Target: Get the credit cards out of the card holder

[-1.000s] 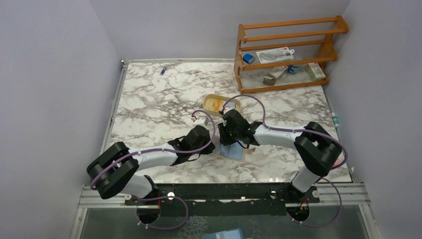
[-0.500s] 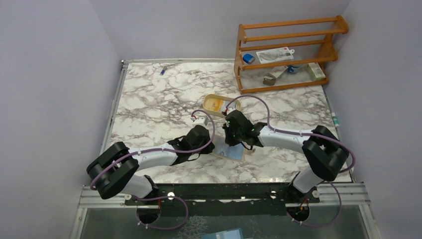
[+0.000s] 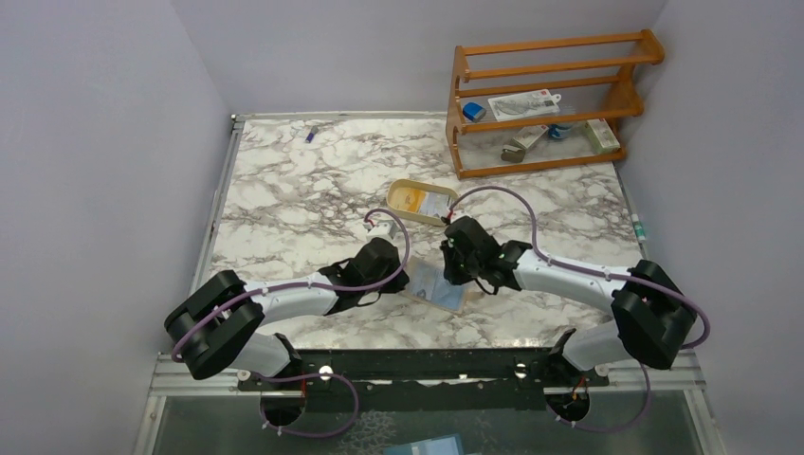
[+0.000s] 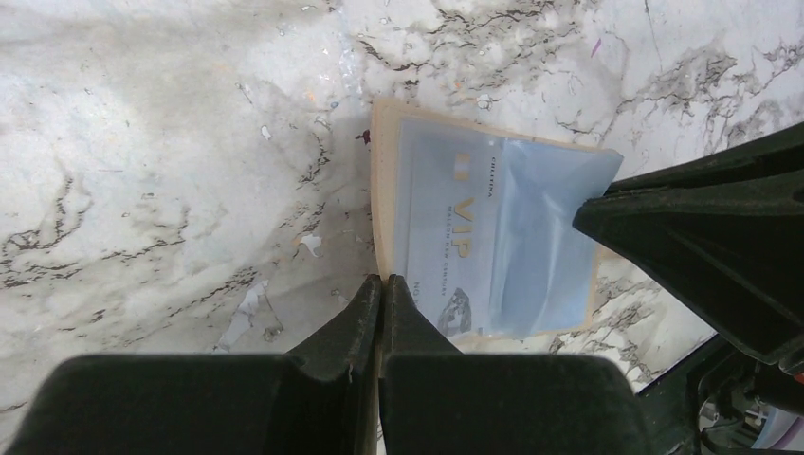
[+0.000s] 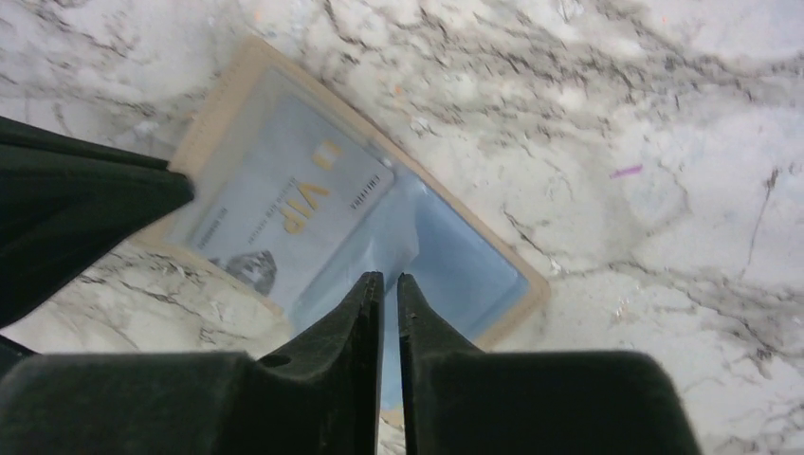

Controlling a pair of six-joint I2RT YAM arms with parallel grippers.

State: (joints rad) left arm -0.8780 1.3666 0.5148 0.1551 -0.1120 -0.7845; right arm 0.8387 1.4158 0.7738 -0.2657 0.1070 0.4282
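The card holder (image 3: 438,290) lies open on the marble between my arms, its beige rim around a pale blue inside. A bluish-white card (image 4: 446,218) marked VIP sits in its left pocket; it also shows in the right wrist view (image 5: 284,209). My left gripper (image 3: 406,282) is shut on the holder's beige left edge (image 4: 384,190). My right gripper (image 3: 453,275) is shut on a raised fold of the pale blue lining (image 5: 403,223). A yellow-orange card (image 3: 410,197) and a bluish-white card (image 3: 434,203) lie in the oval tray (image 3: 391,202).
A wooden rack (image 3: 545,95) with small items stands at the back right. A small blue object (image 3: 310,134) lies near the back edge. My right fingers (image 4: 692,209) reach in close to the left ones (image 5: 76,199).
My right arm has swung right and nearer, drawing its gripper away from the tray to the holder's right half. The tray now shows fully. The left arm has stayed put.
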